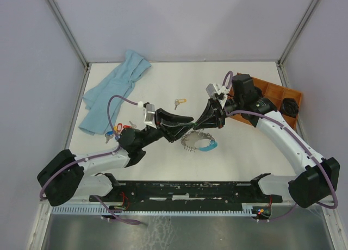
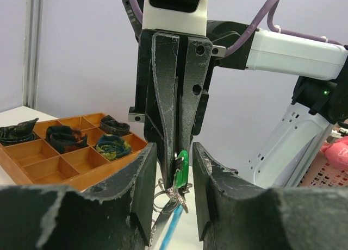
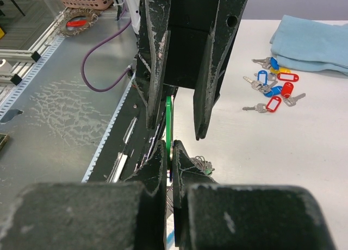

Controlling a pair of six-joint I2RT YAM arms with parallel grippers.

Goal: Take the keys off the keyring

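white tabletop [image 1: 163, 92] underneath. right tool [image 2: 175, 155] pinched tight on green-tagged silver key [image 2: 182, 169]; left tool [image 3: 178, 129] half-open, jaws either side of it.

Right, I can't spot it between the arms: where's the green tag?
In the left wrist view the green tag is pinched at the tips of the shut right gripper, between the open fingers of the left gripper, mid-table just above the keyring.

A robotics lab test cell: the flat white tabletop [image 1: 163, 87] is boxed by plain pale panels [image 1: 179, 22] on aluminium frame posts [image 1: 66, 27], with a black metal mounting rail [image 1: 185, 189] bolted along its near edge.
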